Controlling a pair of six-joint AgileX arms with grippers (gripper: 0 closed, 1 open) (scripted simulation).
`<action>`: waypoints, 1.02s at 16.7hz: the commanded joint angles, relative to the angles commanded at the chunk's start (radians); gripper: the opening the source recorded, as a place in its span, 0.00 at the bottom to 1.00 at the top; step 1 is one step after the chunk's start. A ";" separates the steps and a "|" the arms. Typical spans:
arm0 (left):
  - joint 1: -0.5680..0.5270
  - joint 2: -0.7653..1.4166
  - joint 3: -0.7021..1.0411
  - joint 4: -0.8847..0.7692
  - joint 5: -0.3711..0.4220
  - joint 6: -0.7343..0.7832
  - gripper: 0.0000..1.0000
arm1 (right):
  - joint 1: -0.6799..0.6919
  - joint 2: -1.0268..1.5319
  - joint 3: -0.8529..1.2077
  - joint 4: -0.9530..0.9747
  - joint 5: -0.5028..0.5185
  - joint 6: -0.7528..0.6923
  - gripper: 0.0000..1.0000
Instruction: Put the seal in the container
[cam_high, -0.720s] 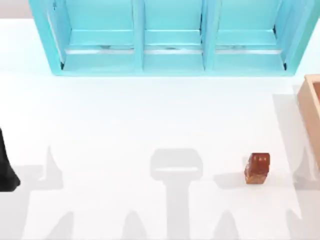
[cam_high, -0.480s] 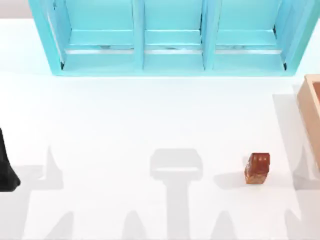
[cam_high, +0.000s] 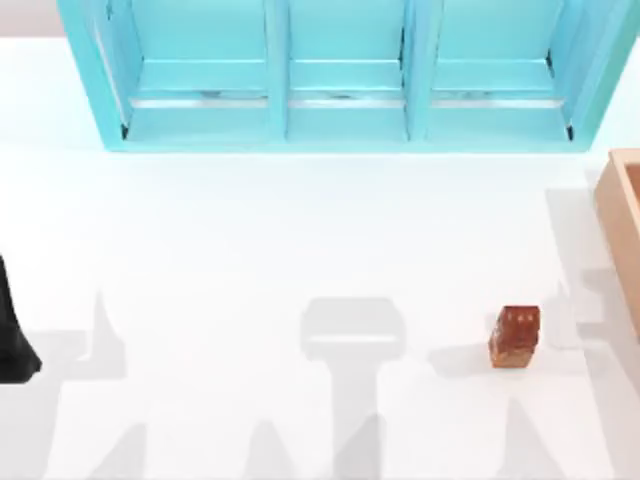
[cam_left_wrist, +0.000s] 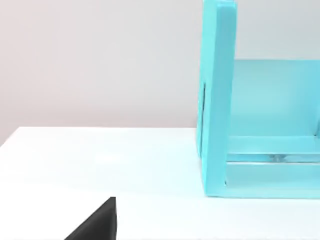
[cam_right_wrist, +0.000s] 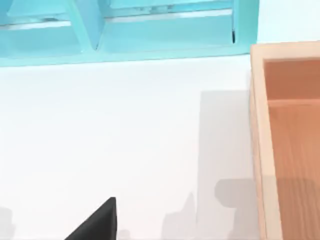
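Observation:
The seal (cam_high: 515, 337), a small glossy reddish-brown block, stands on the white table at the right front, with nothing touching it. The container (cam_high: 620, 215), a tan wooden box with a darker inside, is cut off by the right edge, behind and to the right of the seal. In the right wrist view the container (cam_right_wrist: 257, 140) lies close by, and a black corner of my right gripper (cam_right_wrist: 100, 224) shows low in the picture. My left arm (cam_high: 12, 335) rests at the table's far left edge. A black corner of my left gripper (cam_left_wrist: 100, 224) shows in the left wrist view.
A big teal three-bay shelf unit (cam_high: 340, 80) spans the back of the table; its end wall (cam_left_wrist: 217, 100) stands ahead in the left wrist view. Grey shadows lie across the table's front. White tabletop stretches between the seal and the shelf.
The shadows at the table's right front have shifted and changed shape. The seal, the container and the left arm have not moved.

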 joint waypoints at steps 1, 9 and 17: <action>0.000 0.000 0.000 0.000 0.000 0.000 1.00 | 0.027 0.104 0.078 -0.065 0.000 0.027 1.00; 0.000 0.000 0.000 0.000 0.000 0.000 1.00 | 0.229 0.907 0.664 -0.551 -0.002 0.237 1.00; 0.000 0.000 0.000 0.000 0.000 0.000 1.00 | 0.313 1.208 0.901 -0.758 -0.001 0.324 1.00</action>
